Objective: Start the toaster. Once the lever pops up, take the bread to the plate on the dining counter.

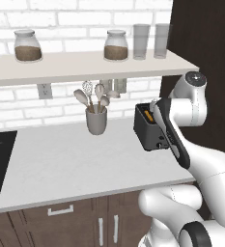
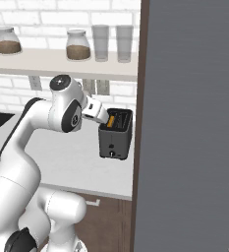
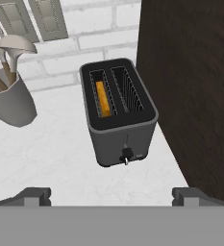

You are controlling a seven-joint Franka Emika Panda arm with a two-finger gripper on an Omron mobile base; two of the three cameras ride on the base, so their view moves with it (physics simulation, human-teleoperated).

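The toaster stands at the right end of the white counter, close against the dark cabinet, with the bread sunk in its left slot. The gripper hovers above and in front of it, jaws spread wide and holding nothing. The front lever is already down, so I judge the hand should wait for it to pop up, without nudging the toaster or the utensil cup to the left.

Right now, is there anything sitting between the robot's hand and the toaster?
Nothing visible. The open hand hovers above bare white counter in front of the toaster. The utensil cup stands off to one side, out of the path.
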